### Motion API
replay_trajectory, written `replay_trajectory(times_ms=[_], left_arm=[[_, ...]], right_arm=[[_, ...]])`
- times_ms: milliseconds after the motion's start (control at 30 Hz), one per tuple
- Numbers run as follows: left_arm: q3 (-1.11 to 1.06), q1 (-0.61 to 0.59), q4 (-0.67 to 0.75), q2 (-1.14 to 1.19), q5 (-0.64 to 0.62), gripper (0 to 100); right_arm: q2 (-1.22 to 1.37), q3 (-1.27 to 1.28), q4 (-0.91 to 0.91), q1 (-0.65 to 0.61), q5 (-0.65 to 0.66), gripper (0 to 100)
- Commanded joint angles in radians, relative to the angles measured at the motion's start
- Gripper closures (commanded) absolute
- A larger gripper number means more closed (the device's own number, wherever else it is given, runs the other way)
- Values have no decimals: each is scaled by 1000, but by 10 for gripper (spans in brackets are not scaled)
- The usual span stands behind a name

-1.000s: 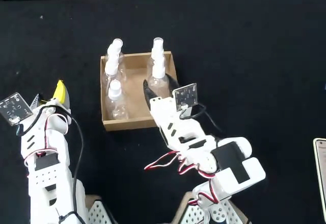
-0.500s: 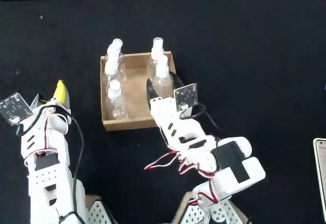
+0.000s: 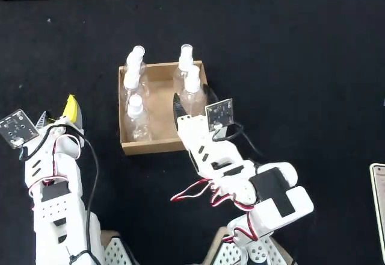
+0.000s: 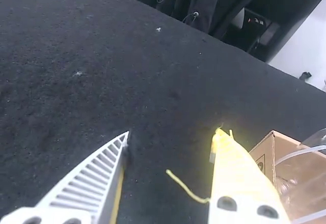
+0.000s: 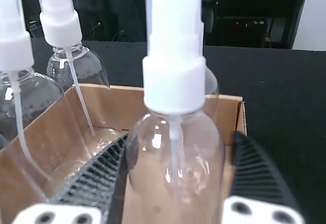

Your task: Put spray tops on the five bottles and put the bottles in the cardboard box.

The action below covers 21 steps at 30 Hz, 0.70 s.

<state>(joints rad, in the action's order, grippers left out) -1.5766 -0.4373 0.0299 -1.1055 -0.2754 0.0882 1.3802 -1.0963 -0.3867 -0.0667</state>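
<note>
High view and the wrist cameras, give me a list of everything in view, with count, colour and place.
bottles: five, clear with white spray tops, standing in the box, three along its left side, two along its right.
cardboard box: one, brown, mid-table.
table: one, black cover, under everything.
left gripper: one, white and yellow, open, over bare table left of the box.
right gripper: one, black, open around the near right bottle.

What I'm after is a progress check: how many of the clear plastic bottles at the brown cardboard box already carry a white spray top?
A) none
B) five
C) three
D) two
B: the high view shows five clear plastic bottles at the brown cardboard box, three in one row and two in the other, each with a white spray top.
</note>
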Motion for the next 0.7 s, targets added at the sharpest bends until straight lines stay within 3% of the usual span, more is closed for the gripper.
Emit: replay_trajectory(times_ms=[0,667], left_arm=[[16,-7,25,-20,-5,770],[16,-7,25,-20,-5,770]], right_arm=[[-91,16,-17,21,0,639],[-110,19,-23,21,0,627]])
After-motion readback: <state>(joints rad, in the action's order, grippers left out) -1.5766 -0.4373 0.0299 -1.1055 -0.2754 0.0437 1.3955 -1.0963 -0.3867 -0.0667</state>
